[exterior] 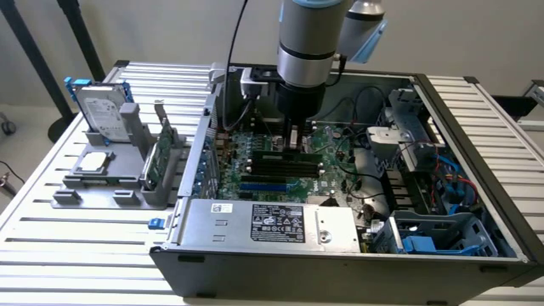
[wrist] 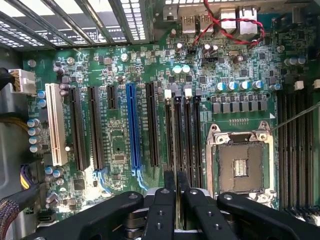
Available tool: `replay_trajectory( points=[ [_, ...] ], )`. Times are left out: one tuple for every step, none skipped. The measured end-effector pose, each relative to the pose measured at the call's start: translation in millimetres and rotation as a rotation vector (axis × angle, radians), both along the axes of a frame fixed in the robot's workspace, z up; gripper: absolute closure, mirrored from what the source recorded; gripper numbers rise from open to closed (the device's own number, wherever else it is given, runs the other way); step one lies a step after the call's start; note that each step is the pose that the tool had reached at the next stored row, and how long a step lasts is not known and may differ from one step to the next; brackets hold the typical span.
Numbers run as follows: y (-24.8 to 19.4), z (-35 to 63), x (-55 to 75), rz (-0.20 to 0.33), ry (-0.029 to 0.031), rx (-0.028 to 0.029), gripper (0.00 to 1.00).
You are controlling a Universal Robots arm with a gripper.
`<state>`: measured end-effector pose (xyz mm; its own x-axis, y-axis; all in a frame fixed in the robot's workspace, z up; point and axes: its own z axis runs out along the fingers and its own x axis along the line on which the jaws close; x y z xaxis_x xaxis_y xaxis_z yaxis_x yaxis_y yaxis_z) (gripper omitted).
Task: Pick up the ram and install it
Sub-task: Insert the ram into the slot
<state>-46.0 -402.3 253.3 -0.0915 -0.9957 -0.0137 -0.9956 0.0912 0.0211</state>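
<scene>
My gripper (exterior: 293, 144) reaches straight down into the open computer case (exterior: 476, 159), over the motherboard (exterior: 255, 182). Directly under its fingers stands the ram (exterior: 281, 155), a narrow green stick with a white label. It lies over the black memory slots (exterior: 285, 169). In the wrist view my gripper (wrist: 176, 176) has its two black fingers (wrist: 169, 186) almost together, lined up with the black memory slots (wrist: 184, 135). The jaws are shut on the ram's thin top edge. Whether the ram is seated in its slot I cannot tell.
A grey stand (exterior: 111, 182) at the exterior view's left holds a hard drive (exterior: 102, 111), a processor (exterior: 92, 162) and a green card (exterior: 163, 153). The power supply (exterior: 272, 223) fills the case's near side. An empty processor socket (wrist: 242, 162) and a blue slot (wrist: 132, 127) lie beside the memory slots.
</scene>
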Motion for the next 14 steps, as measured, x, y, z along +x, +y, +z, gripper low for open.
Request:
replay_trajectory(
  points=[
    [0.0,-1.4,-0.1,0.000,0.0000,-0.0008,0.86],
    [0.0,-2.7,-0.1,0.000,0.0000,-0.0017,0.86],
    [0.0,-4.2,-0.2,0.001,-0.0001,-0.0025,0.86],
    [0.0,-5.6,-0.3,0.001,-0.0001,-0.0032,0.86],
    [0.0,-7.0,-0.4,0.002,0.0000,-0.0038,0.86],
    [0.0,-8.5,-0.6,0.003,-0.0001,-0.0042,0.86],
    [0.0,-9.9,-0.6,0.004,-0.0001,-0.0046,0.86],
    [0.0,-11.1,-0.6,0.005,0.0000,-0.0049,0.86],
    [0.0,-12.0,-0.6,0.006,0.0000,-0.0051,0.86],
    [0.0,-12.7,-0.6,0.006,0.0001,-0.0055,0.86],
    [0.0,-13.1,-0.6,0.006,0.0001,-0.0057,0.86],
    [0.0,-13.3,-0.6,0.007,0.0002,-0.0060,0.86],
    [-0.1,-13.4,-0.6,0.007,0.0003,-0.0062,0.86],
    [0.0,-13.5,-0.6,0.008,0.0003,-0.0062,0.86]
  ],
)
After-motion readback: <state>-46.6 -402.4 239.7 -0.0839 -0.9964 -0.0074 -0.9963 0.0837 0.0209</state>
